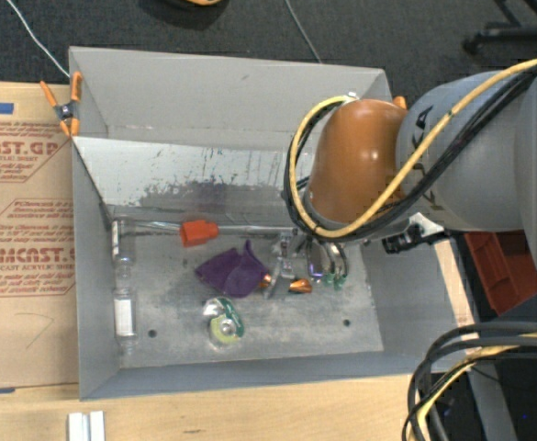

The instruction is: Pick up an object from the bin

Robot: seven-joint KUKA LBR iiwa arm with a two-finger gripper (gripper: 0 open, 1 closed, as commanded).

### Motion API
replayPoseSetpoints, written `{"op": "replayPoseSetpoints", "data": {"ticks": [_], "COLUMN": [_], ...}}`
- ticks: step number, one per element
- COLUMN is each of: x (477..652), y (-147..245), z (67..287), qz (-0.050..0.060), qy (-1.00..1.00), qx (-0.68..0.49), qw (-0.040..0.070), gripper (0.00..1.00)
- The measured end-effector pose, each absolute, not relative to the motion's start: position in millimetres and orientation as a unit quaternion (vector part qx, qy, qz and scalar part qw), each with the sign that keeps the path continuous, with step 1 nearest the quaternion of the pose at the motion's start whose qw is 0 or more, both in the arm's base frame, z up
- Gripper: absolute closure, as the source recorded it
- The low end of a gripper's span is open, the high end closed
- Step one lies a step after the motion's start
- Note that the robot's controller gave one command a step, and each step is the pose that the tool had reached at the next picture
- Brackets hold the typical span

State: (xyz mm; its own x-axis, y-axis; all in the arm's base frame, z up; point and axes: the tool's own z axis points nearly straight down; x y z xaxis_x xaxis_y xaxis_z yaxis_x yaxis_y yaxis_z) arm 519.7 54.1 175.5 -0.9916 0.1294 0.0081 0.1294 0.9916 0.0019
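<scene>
The gripper (285, 270) sits low over the bin (296, 340) floor, and I cannot tell how wide it stands. A small orange piece (300, 287) lies just beside it on the arm's side. The purple cloth (231, 272) lies just beside it on the opposite side, with an orange block (199, 231) farther off.

Purple cloth (229, 272), orange block (198, 232)

Pincer (287, 272) just beside purple cloth (229, 272), bin (231, 90) middle.

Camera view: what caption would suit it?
Jaws of the robot arm low in a grey bin, beside a crumpled purple cloth and a small orange piece; an orange block lies nearby.
</scene>
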Motion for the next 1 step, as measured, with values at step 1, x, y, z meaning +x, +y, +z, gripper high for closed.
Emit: {"op": "replayPoseSetpoints", "data": {"ticks": [1], "x": [524.6], "y": [48.6], "z": [268.4], "qz": [-0.001], "qy": [-0.997], "qx": [-0.083], "qw": [0.005], "gripper": [1.00]}}
